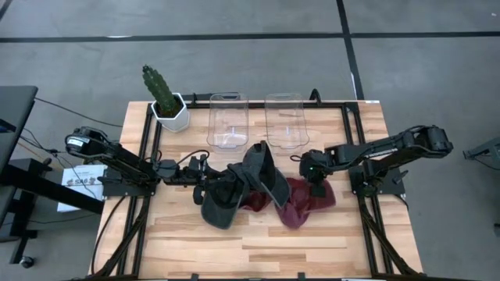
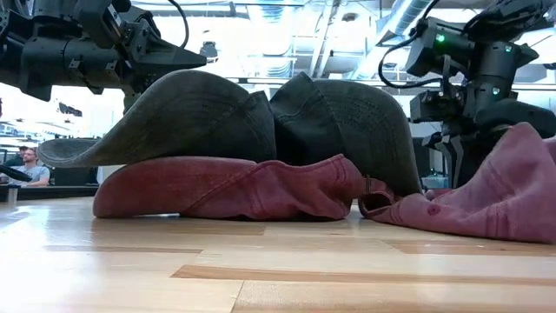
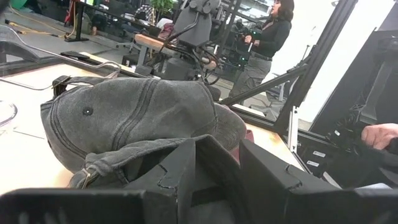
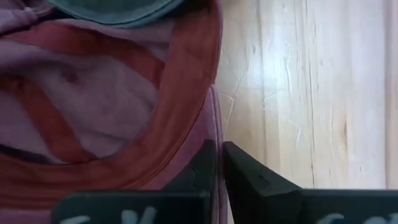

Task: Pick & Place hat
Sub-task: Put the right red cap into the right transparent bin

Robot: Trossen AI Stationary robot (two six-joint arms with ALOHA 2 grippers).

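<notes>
The edge of a red hat [image 4: 118, 106] is pinched between the right gripper [image 4: 217, 163] fingers. Bare wooden table [image 4: 311, 93] is seen beside it.

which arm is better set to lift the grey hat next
Left. Its tool is already at the grey hat, fingers part open by the fabric in the left wrist view. The right tool sits over the red hat, pinching its edge.

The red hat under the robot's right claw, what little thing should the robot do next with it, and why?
Probably lift a little. In the right wrist view, the right tool looks nearly shut on the brim edge of the faded red cloth cap, which lies on the wooden table. A small raise would test the hold before carrying it off.
</notes>
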